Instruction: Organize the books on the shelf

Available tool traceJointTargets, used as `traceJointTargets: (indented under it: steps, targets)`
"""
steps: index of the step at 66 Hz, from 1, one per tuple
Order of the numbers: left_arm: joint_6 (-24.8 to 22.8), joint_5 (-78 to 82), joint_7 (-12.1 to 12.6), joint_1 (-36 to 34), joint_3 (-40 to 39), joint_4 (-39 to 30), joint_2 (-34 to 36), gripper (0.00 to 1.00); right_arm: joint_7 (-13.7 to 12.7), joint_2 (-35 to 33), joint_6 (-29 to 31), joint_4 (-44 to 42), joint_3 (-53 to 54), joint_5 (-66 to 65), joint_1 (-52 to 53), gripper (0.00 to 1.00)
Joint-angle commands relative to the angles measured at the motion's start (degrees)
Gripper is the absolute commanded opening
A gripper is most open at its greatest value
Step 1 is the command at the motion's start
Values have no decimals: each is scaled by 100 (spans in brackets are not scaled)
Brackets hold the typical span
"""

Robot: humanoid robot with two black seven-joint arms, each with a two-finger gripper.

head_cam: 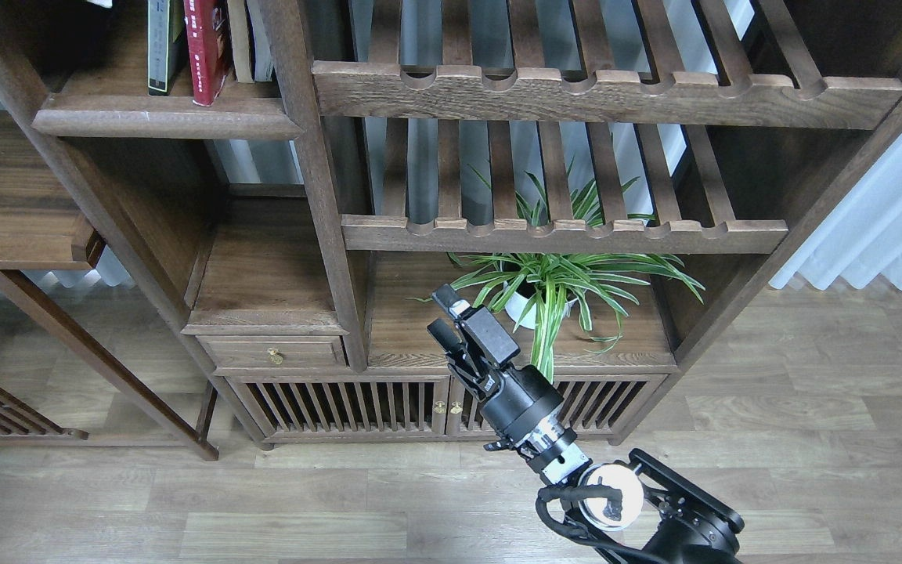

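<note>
Right gripper [445, 315] hangs low near centre, fingers slightly parted, empty. Up at eleven o'clock, books [204, 47] stand upright together on the shelf [161, 117]. Shelving looks unfinished; left arm unseen.

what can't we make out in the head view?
- Books on the shelf: tops cut off by the top edge; titles too small.
- Left gripper: not in view.
- Plant pot: mostly hidden by leaves.
- Right gripper: empty; finger gap unclear.

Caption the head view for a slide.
Right end effector empty near potted plant; books upright on upper-left shelf.
</note>
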Motion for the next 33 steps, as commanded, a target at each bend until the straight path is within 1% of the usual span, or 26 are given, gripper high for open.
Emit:
traceJointTargets:
  steps: [1,3,6,9,10,12,13,15,28,31,33]
  targets:
    - [-1,167,-601,-168,509,317,-64,0,-2,0,0,-1,-1,0,14,100]
    - [-1,176,-689,-213,580,388,-64,0,-2,0,0,-1,-1,0,14,100]
    - [-1,167,-917,-370,826,572,-64,0,-2,0,0,-1,-1,9,5,100]
    - [-1,167,-1059,-467,967,695,-73,0,-2,0,0,-1,-1,9,5,100]
    - [-1,159,-1146,-511,1046,765,-82,0,-2,0,0,-1,-1,9,5,100]
    - [-1,158,-1226,-547,1090,827,-99,0,-2,0,0,-1,-1,9,5,100]
    - [-1,150,-1313,-582,1134,914,-126,0,-2,0,0,-1,-1,9,-3,100]
    - [-1,106,-1410,-608,1196,1098,-213,1,-2,0,0,-1,-1,9,-12,100]
    - [-1,62,-1516,-529,1187,1267,-354,7,-2,0,0,-1,-1,9,-21,100]
    - [109,-35,-1674,-468,1152,1267,-407,8,-2,0,0,-1,-1,9,-30,100]
    - [250,-123,-1823,-441,1187,1267,-442,12,-2,0,0,-1,-1,9,-30,100]
